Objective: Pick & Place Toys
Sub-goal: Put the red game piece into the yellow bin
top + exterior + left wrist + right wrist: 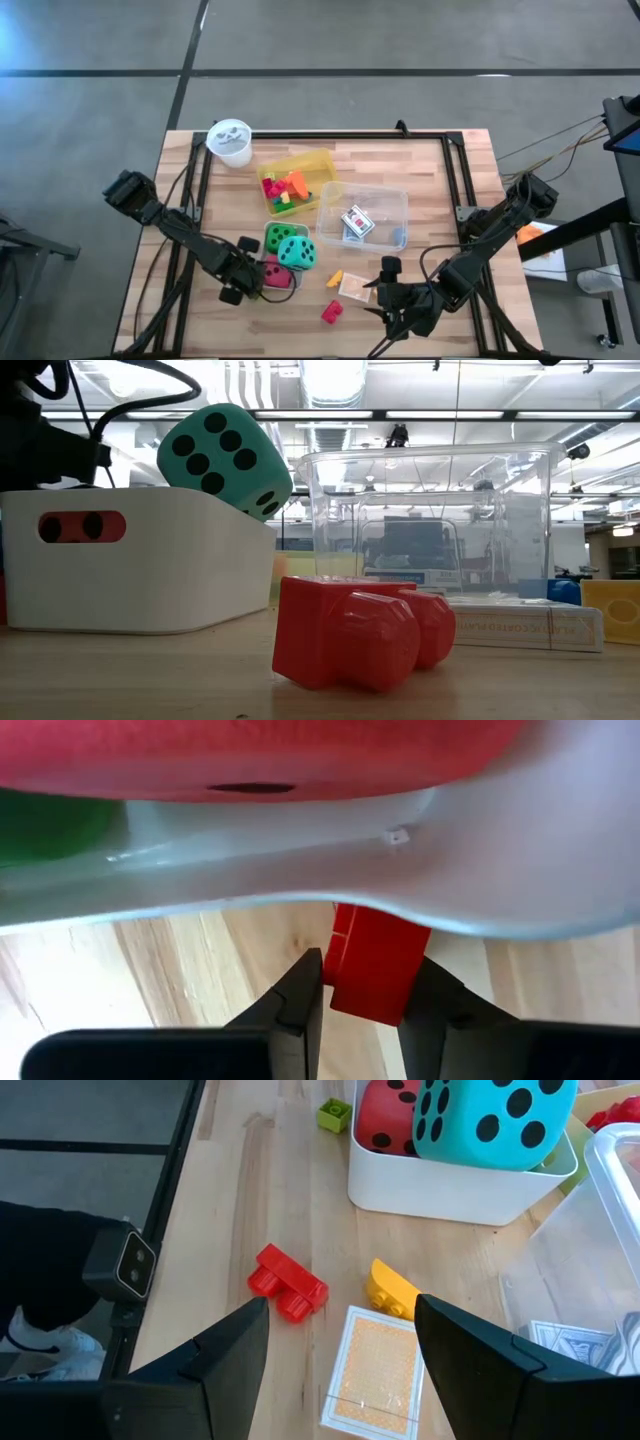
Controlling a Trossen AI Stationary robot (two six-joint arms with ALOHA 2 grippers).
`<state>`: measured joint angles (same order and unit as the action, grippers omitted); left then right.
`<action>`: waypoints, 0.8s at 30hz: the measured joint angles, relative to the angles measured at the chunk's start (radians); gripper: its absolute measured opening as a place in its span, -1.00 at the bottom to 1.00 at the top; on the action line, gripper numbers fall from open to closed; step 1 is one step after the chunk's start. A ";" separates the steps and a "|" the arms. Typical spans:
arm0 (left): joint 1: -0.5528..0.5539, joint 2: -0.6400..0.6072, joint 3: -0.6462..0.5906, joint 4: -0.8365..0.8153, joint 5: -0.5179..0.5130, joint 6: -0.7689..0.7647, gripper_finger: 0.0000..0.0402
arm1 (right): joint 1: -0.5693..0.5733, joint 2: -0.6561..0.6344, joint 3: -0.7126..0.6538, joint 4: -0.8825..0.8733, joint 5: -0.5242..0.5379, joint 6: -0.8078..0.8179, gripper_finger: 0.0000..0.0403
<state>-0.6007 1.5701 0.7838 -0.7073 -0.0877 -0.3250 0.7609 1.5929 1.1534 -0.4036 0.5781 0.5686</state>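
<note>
A white bin [288, 262] holds a green die [278, 238], a teal die [297, 251] and a red die [272, 275]. My left gripper [365, 995] points down just beside the bin's left side and is shut on a small red block [372, 965], which is hidden in the high view. My right gripper [340, 1308] hangs open above the table's near right. Below it lie a red block [288, 1285], a yellow block [392, 1288] and a card pack [368, 1365]. A small green block [335, 1115] lies by the bin. My left gripper pinches the small red block by two opposite sides [340, 982] between its two fingers. The fingers [300, 995] come from above, pointing down. The block's far end lies under the white bin's outward-curving rim [470, 910]. Whether the block rests on the table does not show.
A clear plastic box [362, 215] with a card pack [357, 222] inside stands right of the bin. A yellow tray [322, 163] with several blocks lies behind it. A white cup [230, 142] stands at the far left. A black frame [452, 170] runs along the table's edges.
</note>
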 joint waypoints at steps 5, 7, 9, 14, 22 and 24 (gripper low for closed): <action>-0.003 -0.033 0.011 -0.062 0.010 -0.075 -0.60 | 0.000 0.000 0.000 0.001 0.000 0.000 0.22; -0.003 -0.067 0.017 -0.095 0.006 -0.127 -0.60 | 0.000 0.000 0.000 0.003 0.000 0.000 0.22; -0.003 -0.113 0.017 -0.134 -0.001 -0.188 -0.60 | 0.000 0.000 0.000 0.005 0.000 0.000 0.22; -0.003 -0.269 0.018 -0.181 -0.064 -0.358 -0.60 | 0.000 0.000 0.000 0.014 0.000 -0.004 0.22; 0.000 -0.498 0.100 -0.376 -0.377 -0.766 -0.60 | 0.000 0.000 0.000 0.017 -0.001 -0.005 0.22; 0.004 -0.531 0.124 -0.394 -0.461 -0.783 -0.60 | 0.000 0.000 0.000 0.018 -0.001 -0.005 0.22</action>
<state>-0.5968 1.0394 0.9076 -1.1009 -0.5483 -1.1081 0.7609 1.5929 1.1534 -0.3859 0.5774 0.5640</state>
